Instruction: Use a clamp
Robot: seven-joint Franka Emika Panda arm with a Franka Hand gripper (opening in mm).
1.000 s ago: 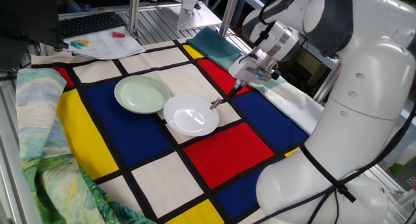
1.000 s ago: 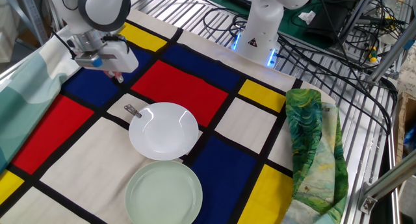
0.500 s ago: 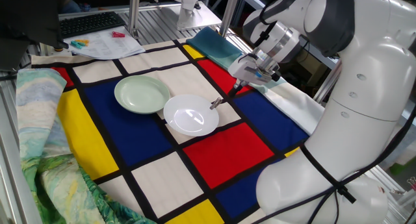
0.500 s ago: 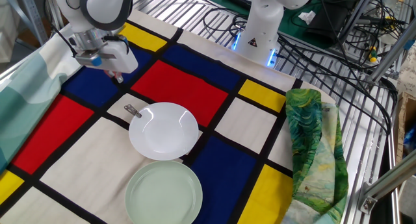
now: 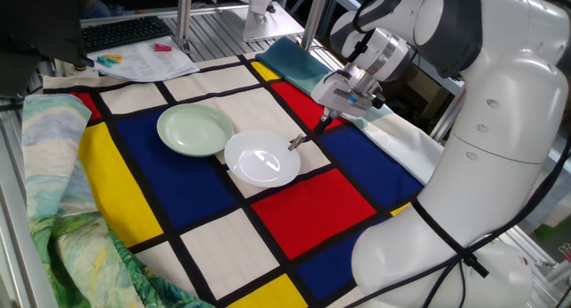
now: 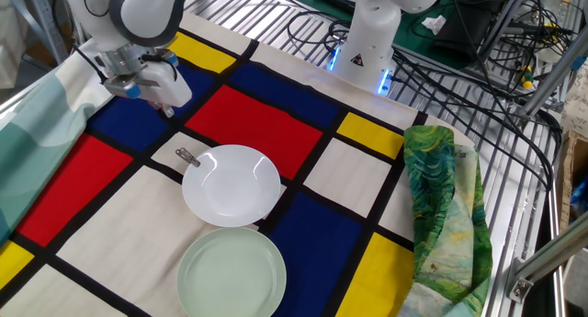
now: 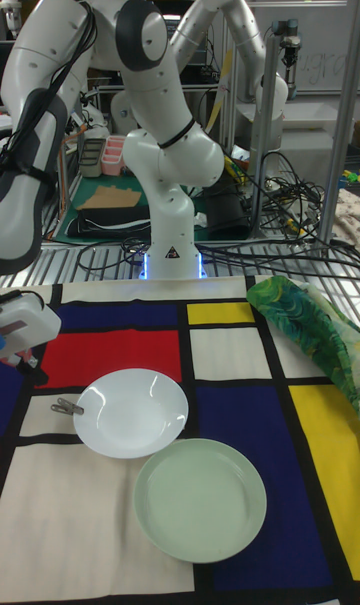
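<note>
While I am hovering over the checkered cloth (image 6: 276, 124), my gripper (image 5: 325, 119) is pointing down at the seam between a red panel and a blue one, with nothing visibly held between the fingers. Whether the fingers are parted or pressed together I cannot tell, since they are showing only as a small dark tip in all 3 views. I am looking at the clamp (image 6: 187, 156) sticking out over a cream panel, its dark end clipped onto the rim of the white plate (image 6: 231, 185) at about 10 o'clock in the other fixed view. My gripper is sitting near the clamp, apart from it, at about 11 o'clock from it in that view. I am seeing the green plate (image 6: 231, 273) resting at the white plate's 6 o'clock, their rims touching or nearly so.
</note>
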